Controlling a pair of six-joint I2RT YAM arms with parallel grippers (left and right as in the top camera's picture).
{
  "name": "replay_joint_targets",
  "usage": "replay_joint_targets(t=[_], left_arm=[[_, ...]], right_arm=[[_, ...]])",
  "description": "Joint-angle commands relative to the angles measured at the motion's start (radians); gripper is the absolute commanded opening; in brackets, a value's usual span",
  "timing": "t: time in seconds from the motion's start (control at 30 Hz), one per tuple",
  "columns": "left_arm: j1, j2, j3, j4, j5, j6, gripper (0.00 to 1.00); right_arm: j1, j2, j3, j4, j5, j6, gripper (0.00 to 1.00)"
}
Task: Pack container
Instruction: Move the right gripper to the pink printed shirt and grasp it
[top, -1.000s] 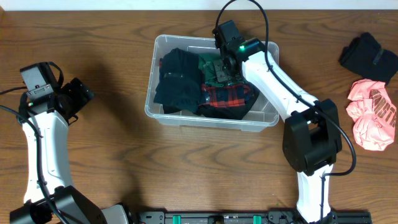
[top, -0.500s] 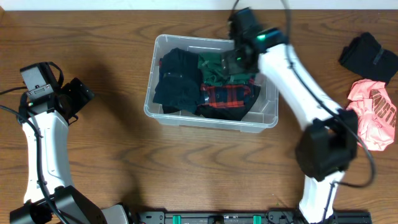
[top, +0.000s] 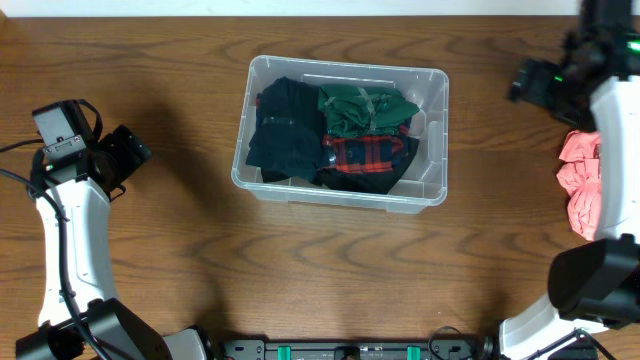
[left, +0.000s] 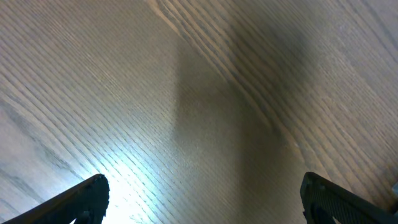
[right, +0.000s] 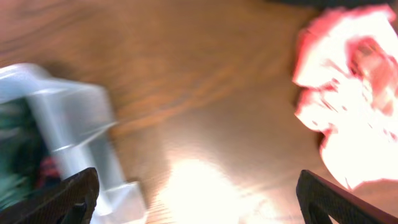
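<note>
Brown wood-grain desk (top: 330, 270), viewed from overhead and from both wrists.

Item 1: container (top: 340, 195), clear plastic tub, standing at mid-desk toward the far edge. Mouth faces up. Long axis runs left to right across the overhead view, roughly parallel to the desk's far edge.

Contents: 3 garments. A black garment (top: 280, 130) fills the left half, a green garment (top: 360, 105) lies at far right, and a red plaid garment (top: 365, 155) lies at near right. The tub looks mostly full.

Item 2: pink garment (top: 580, 170), crumpled on the desk well right of the container, not yet packed.

Left pincer (left: 202, 199): fingers spread wide, nothing between them, over bare desk well left of the container.

Right pincer (right: 199, 199): fingers spread wide, empty, above the desk between the container and the pink garment. Its view is motion-blurred.

Progress, as judged: most of the packing is done. At least 1 garment is left to fetch, and anything beneath the right arm cannot be told.
</note>
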Motion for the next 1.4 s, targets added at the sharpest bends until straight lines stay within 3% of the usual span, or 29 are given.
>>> replay_joint_targets(t=[0.0, 0.3, 0.53, 0.7, 1.07, 1.37], left_arm=[[0.003, -0.003, 0.014, -0.003, -0.005, 0.008, 0.98], [0.003, -0.003, 0.014, -0.003, -0.005, 0.009, 0.98], [0.003, -0.003, 0.014, -0.003, -0.005, 0.008, 0.98], [0.003, -0.003, 0.014, -0.003, -0.005, 0.008, 0.98], [0.003, -0.003, 0.014, -0.003, -0.005, 0.008, 0.98], [0.003, -0.003, 0.014, -0.003, -0.005, 0.008, 0.98]], right_arm=[[-0.097, 0.005, -0.081, 0.011, -0.007, 0.082, 0.99], [-0.390, 0.005, -0.351, 0.204, -0.145, 0.121, 0.99], [-0.552, 0.006, -0.500, 0.403, -0.291, -0.082, 0.99], [-0.632, 0.006, -0.536, 0.491, -0.313, -0.275, 0.97], [-0.795, 0.006, -0.616, 0.563, -0.304, -0.303, 0.94], [-0.786, 0.006, -0.777, 0.764, -0.318, -0.303, 0.89]])
